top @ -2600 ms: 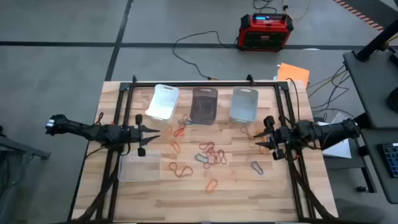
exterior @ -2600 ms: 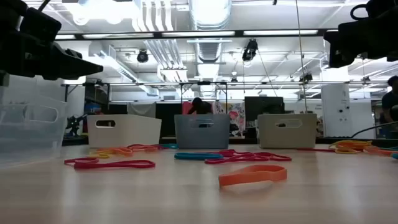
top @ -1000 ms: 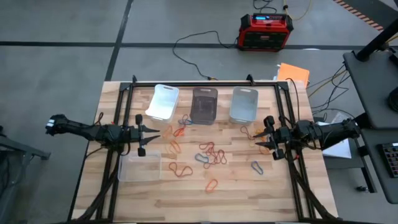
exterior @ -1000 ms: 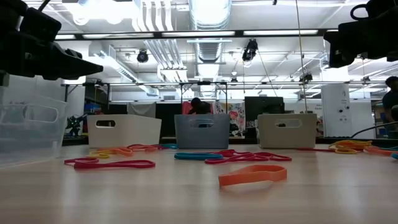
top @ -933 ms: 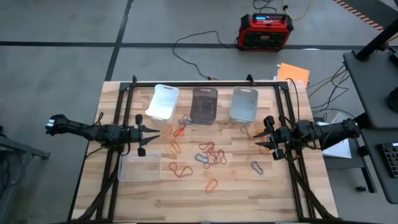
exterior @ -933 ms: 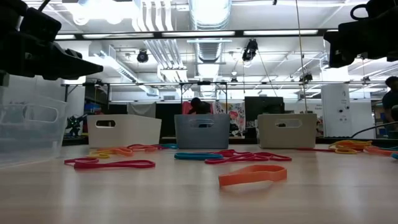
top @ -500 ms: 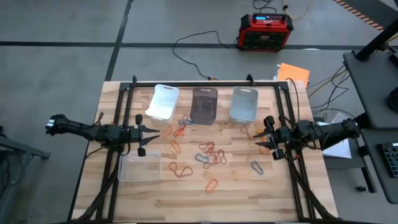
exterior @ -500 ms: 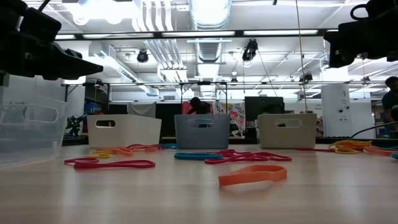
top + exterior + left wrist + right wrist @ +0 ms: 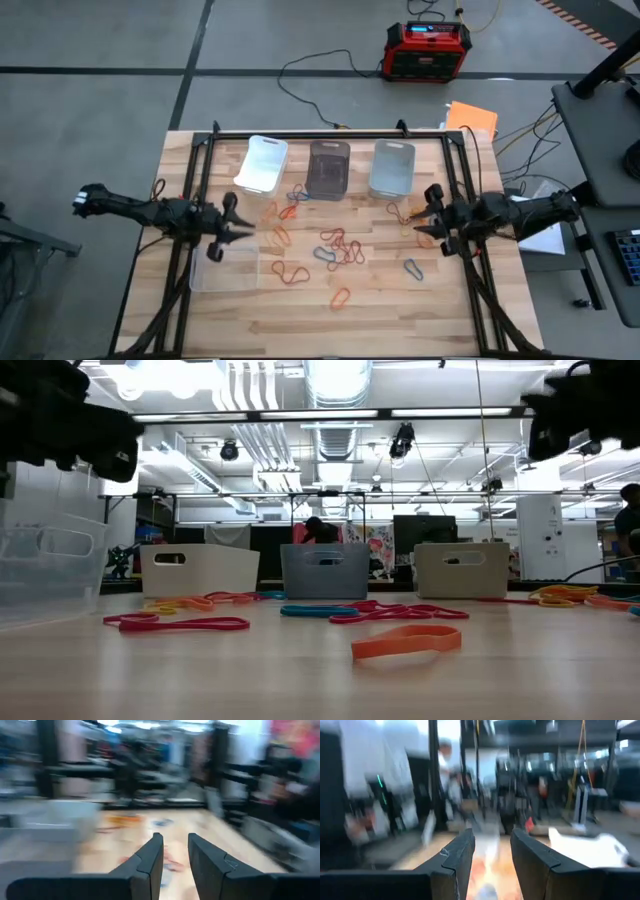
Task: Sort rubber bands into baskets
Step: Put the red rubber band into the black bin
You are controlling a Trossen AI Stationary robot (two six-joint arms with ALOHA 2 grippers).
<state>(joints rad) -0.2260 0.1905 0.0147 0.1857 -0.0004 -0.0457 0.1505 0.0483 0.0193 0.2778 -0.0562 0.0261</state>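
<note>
No sorting appears done: the rubber bands (image 9: 338, 250) are scattered on the surface (image 9: 400, 310) before four seemingly empty baskets (image 9: 328, 168), while left hand (image 9: 238, 232) and right hand (image 9: 424, 226) are held narrowly parted, empty.

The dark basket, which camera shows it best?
High view: the dark basket shows whole from above, between the white basket and a light grey-blue one. Low view gives only its front wall. Wrist views are too blurred.

Wood table (image 9: 400, 320), 4 baskets (image 9: 327, 168), scattered rubber bands (image 9: 340, 248)
</note>
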